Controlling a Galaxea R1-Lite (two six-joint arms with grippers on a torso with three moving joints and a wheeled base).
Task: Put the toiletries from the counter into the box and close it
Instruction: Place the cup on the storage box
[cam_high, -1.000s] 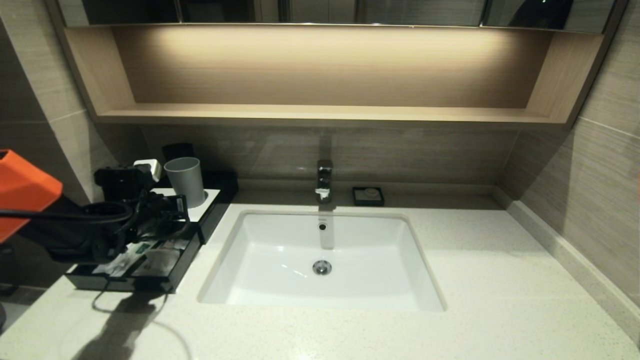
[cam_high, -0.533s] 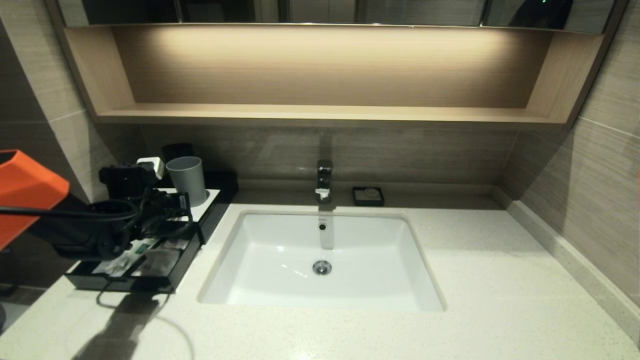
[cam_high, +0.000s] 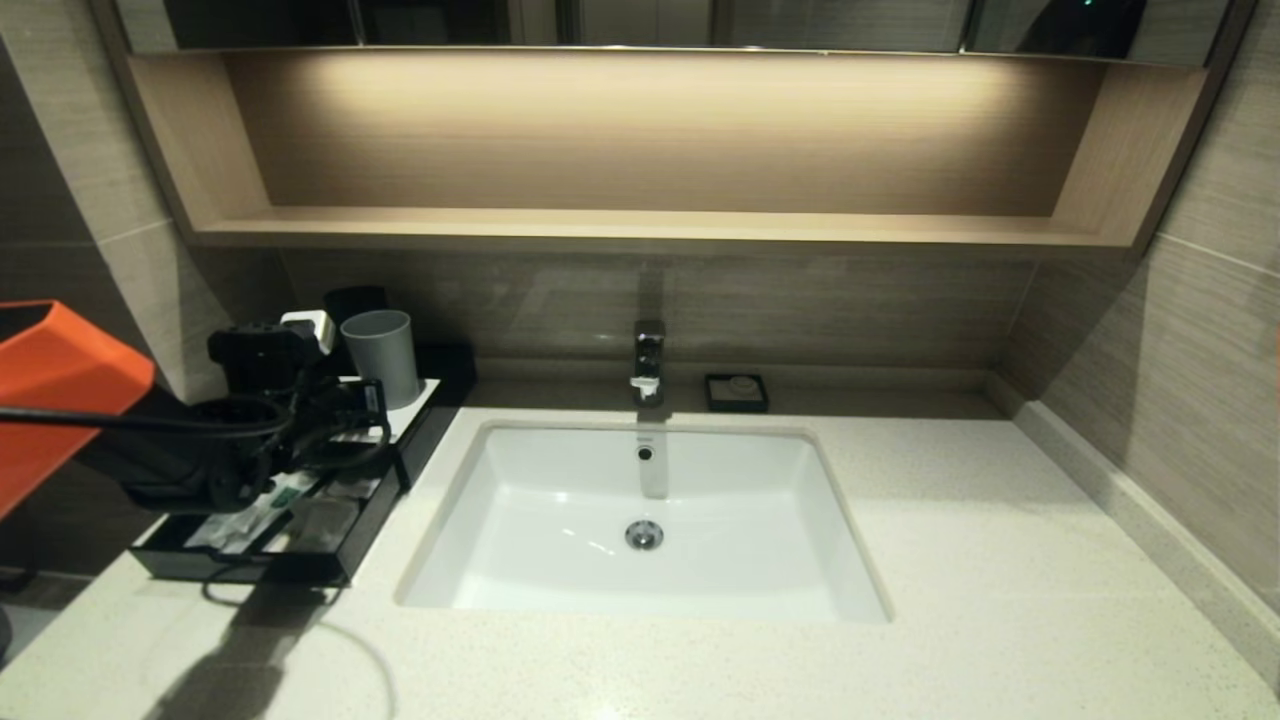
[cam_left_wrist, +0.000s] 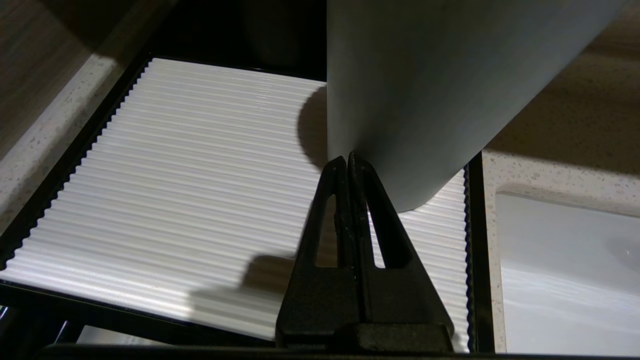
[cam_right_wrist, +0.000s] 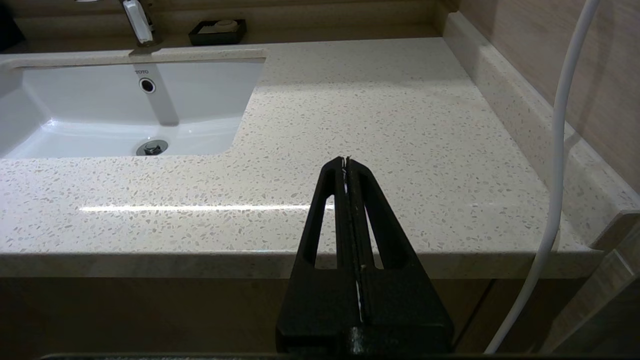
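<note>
The cream speckled bench (cam_high: 1000, 560) carries a white sunken sink basin (cam_high: 560, 560) at its middle. At its left end stands the low black box (cam_high: 425, 435), its front drawer (cam_high: 180, 562) pulled out. The toiletries (cam_high: 250, 510), slim wrapped packets, one with a green band, lie inside the drawer. The left gripper (cam_left_wrist: 348, 161) hovers over the box's white ribbed panel (cam_left_wrist: 190, 190), fingers clenched together on nothing, tips right by the grey cup (cam_high: 381, 358); the packets sit lower, nearer the robot. The right gripper (cam_right_wrist: 346, 161), fingers pressed together and holding nothing, waits before the bench's front edge.
</note>
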